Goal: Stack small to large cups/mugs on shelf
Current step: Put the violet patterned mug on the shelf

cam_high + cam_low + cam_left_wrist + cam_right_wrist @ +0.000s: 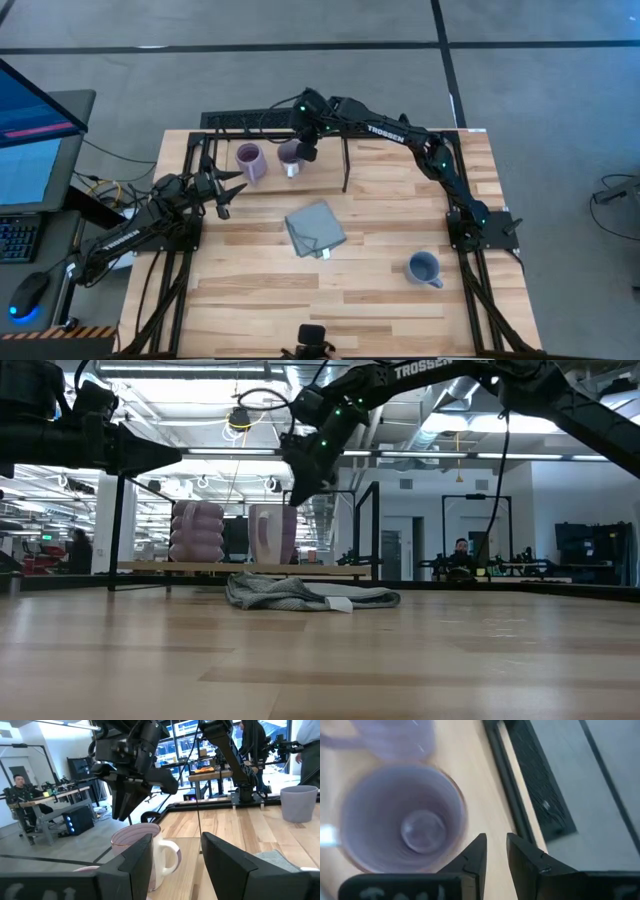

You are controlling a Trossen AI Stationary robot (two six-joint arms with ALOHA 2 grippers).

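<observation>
The shelf [325, 170] lies at the table's far edge. The light purple mug [250, 161] and the darker purple mug [291, 154] stand upright on it, side by side, on their bases. The darker mug's white handle [168, 858] points toward the table's near edge. My right gripper [306, 143] hangs just above the darker mug [405, 820], beside its rim. It points down, its fingers [477, 852] a narrow gap apart, and touches nothing. My left gripper [228, 192] is open and empty, left of the shelf's near edge. The blue-grey mug [424, 268] stands at the near right.
A folded grey-blue cloth [315, 229] lies mid-table, in front of the shelf. The shelf's upright black divider [346, 165] stands right of the darker mug. Bare wood stretches along the table's near side. A person sits in the room beyond [459, 550].
</observation>
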